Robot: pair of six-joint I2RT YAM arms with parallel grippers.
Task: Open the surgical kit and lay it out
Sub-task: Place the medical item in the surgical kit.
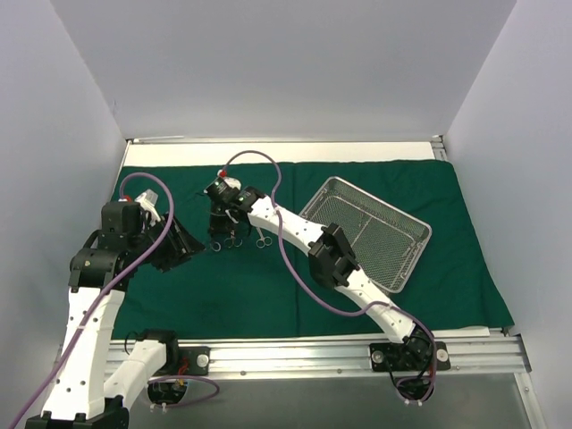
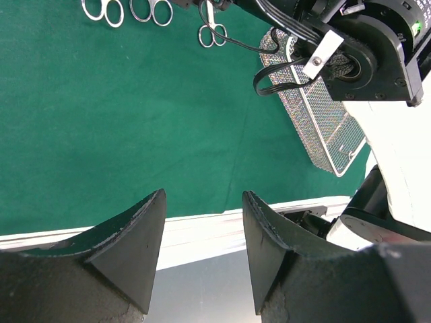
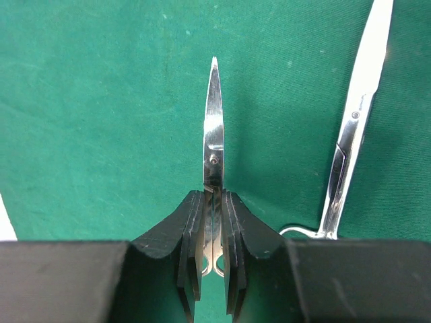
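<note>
The dark green drape lies spread flat over the table. The silver wire-mesh tray sits on it at the right, and also shows in the left wrist view. My right gripper is at the drape's upper middle, shut on a slim pair of steel scissors by the shanks, blades pointing away just above the cloth. A second steel instrument lies to its right. Ring handles of laid-out instruments show in a row. My left gripper is open and empty, left of them.
The metal rail runs along the table's near edge, past the drape's front hem. White walls close in the left, back and right sides. The right arm crosses the drape diagonally beside the tray.
</note>
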